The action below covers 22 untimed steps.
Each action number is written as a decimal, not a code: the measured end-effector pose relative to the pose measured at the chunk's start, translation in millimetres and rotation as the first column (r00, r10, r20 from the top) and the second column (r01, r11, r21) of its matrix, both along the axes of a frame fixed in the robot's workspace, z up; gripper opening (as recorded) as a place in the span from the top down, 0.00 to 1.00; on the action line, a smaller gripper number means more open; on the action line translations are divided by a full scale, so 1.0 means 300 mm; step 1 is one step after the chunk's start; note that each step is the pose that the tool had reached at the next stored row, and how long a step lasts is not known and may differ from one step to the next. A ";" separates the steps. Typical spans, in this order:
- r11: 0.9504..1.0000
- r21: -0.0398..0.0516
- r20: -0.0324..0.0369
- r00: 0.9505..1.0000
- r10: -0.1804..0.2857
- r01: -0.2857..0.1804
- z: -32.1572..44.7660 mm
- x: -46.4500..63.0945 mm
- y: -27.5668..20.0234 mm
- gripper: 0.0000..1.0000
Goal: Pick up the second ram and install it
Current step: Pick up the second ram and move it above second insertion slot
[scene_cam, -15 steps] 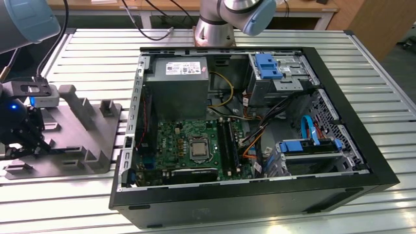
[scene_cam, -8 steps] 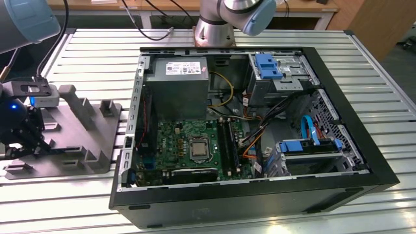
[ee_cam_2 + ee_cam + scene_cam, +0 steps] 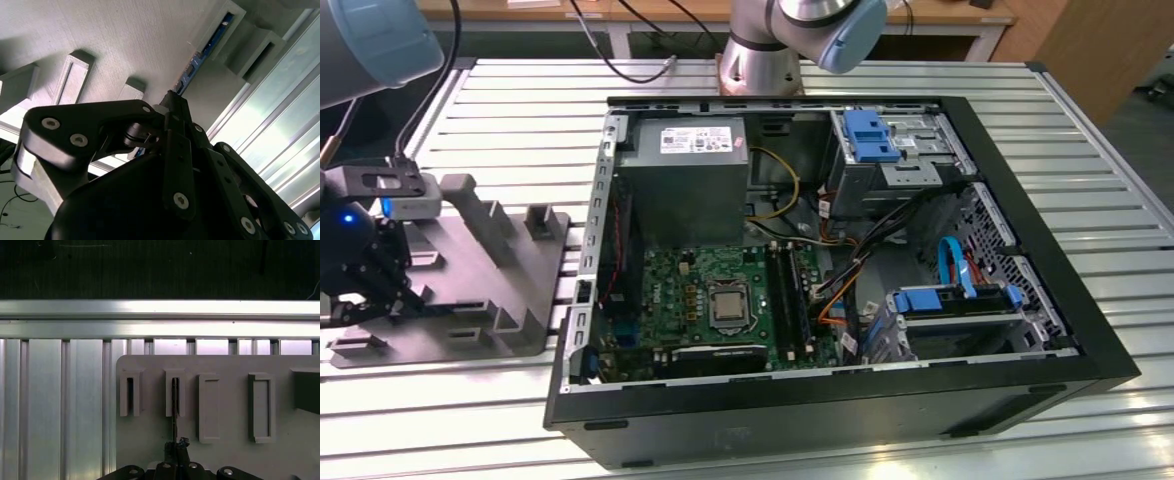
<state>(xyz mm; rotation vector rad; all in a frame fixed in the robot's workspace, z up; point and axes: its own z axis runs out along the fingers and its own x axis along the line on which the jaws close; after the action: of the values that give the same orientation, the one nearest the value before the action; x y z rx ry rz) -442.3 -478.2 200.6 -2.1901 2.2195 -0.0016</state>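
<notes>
Slats of aluminium form the work table (image 3: 1067,130), with wooden furniture (image 3: 947,15) behind it. An open computer case (image 3: 827,420) lies on the slats, its green motherboard (image 3: 680,290) and grey power supply (image 3: 683,180) exposed. At the exterior view's left, close beside the case, sits a grey slotted holder (image 3: 494,280). The gripper (image 3: 380,295) hangs over it, fingers pinched on the second ram (image 3: 210,50), which stands on edge in one slot in both wrist views.
</notes>
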 end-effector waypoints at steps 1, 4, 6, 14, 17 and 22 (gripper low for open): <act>1.000 0.000 0.000 1.000 0.000 0.000 0.003 0.000 0.000 0.89; 1.000 0.000 0.000 1.000 0.000 0.000 0.012 0.000 0.000 0.89; 1.000 0.003 0.001 1.000 0.000 0.000 0.012 0.000 0.000 0.89; 1.000 0.012 0.003 1.000 0.000 0.000 0.026 0.000 -0.002 0.89; 1.000 0.012 0.003 1.000 0.000 0.000 0.044 0.000 -0.002 0.89; 1.000 0.012 0.004 1.000 0.000 0.000 0.085 0.000 -0.002 0.89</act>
<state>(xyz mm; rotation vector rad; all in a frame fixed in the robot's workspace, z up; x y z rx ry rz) -442.3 -478.8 226.1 -2.1821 2.2116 0.0082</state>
